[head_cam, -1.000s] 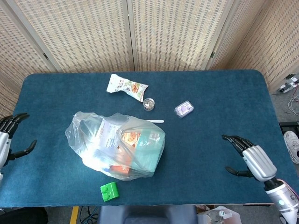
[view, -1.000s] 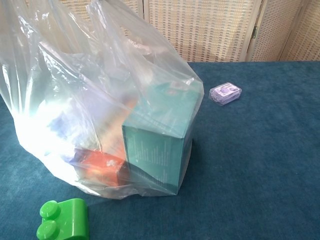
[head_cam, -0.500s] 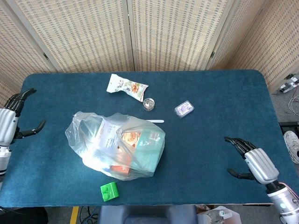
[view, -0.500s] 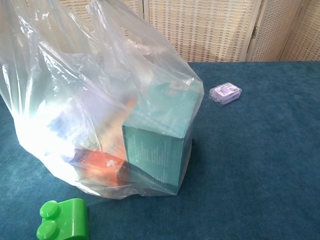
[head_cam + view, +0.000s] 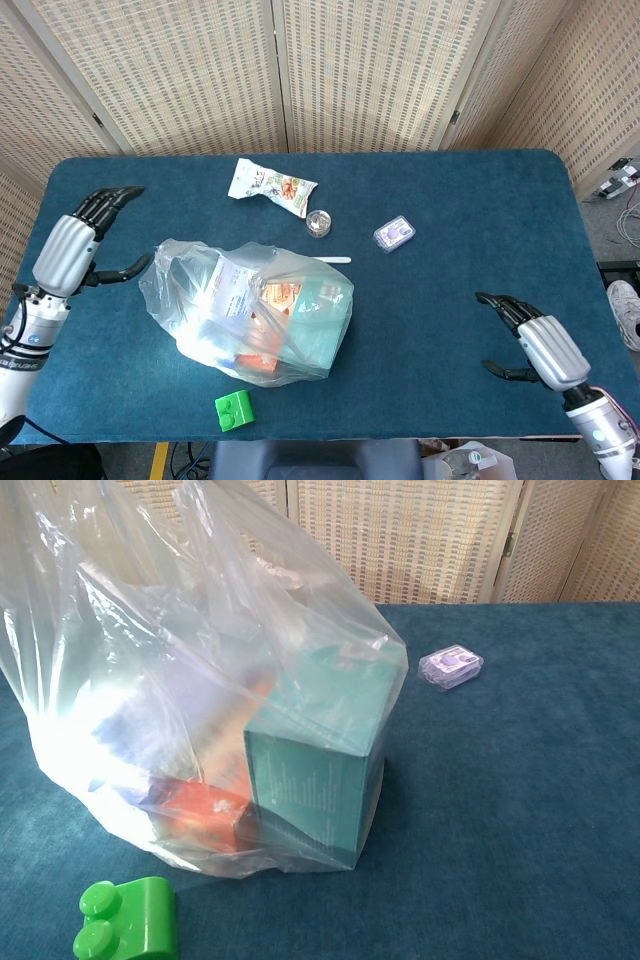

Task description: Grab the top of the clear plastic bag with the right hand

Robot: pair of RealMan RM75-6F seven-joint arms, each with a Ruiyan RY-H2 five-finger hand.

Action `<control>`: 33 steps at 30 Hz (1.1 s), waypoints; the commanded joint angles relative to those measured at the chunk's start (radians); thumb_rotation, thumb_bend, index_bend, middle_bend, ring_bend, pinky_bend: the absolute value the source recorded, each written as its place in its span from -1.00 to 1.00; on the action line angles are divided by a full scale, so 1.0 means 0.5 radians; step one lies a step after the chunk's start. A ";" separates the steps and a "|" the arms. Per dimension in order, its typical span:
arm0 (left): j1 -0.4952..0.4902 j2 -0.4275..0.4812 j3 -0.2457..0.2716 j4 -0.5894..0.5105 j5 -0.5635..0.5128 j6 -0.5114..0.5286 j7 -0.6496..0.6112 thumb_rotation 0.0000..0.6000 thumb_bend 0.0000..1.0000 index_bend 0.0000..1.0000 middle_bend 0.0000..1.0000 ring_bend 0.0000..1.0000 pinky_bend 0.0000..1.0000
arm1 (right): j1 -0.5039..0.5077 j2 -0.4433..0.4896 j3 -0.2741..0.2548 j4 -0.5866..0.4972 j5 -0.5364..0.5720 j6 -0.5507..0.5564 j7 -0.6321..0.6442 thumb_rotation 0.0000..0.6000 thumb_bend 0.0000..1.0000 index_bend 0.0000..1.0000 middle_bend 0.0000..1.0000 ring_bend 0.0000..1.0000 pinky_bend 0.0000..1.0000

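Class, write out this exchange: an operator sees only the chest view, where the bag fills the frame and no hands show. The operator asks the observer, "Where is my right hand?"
Observer: The right hand hangs open far to the right of the bag, well apart from it.
Operator: And the left?
Observer: The left hand is open, close by the bag's left edge.
Operator: Anything behind the bag?
Observer: A snack packet lies there.

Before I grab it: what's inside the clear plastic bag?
Through the clear plastic bag a teal box and an orange-red box show. Behind them are white and bluish items, too blurred by the film and glare to identify.
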 commanded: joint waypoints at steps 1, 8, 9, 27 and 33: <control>-0.041 0.005 0.002 -0.049 0.016 -0.023 -0.053 1.00 -0.50 -0.66 -0.74 -0.70 -0.73 | 0.001 -0.001 -0.003 0.005 0.004 -0.004 0.014 1.00 -0.59 -0.82 -0.61 -0.71 -0.48; -0.108 0.003 0.008 -0.138 0.060 -0.021 -0.090 1.00 -0.50 -0.42 -0.68 -0.69 -0.73 | -0.006 -0.022 -0.006 0.036 0.015 0.006 0.043 1.00 -0.59 -0.82 -0.61 -0.71 -0.48; -0.119 0.003 0.011 -0.156 0.066 -0.025 -0.092 1.00 -0.50 -0.39 -0.67 -0.68 -0.73 | -0.007 -0.026 -0.006 0.040 0.015 0.008 0.046 1.00 -0.59 -0.82 -0.61 -0.71 -0.48; -0.188 -0.030 0.011 -0.327 0.040 0.013 -0.074 1.00 -0.45 0.30 -0.39 -0.52 -0.73 | 0.072 -0.034 -0.013 0.046 -0.080 -0.036 0.120 1.00 -0.59 -0.82 -0.61 -0.71 -0.48; -0.172 -0.016 -0.012 -0.401 -0.020 0.049 -0.061 1.00 -0.36 0.45 -0.31 -0.47 -0.73 | 0.135 -0.044 -0.015 0.046 -0.135 -0.073 0.180 1.00 -0.59 -0.82 -0.61 -0.71 -0.48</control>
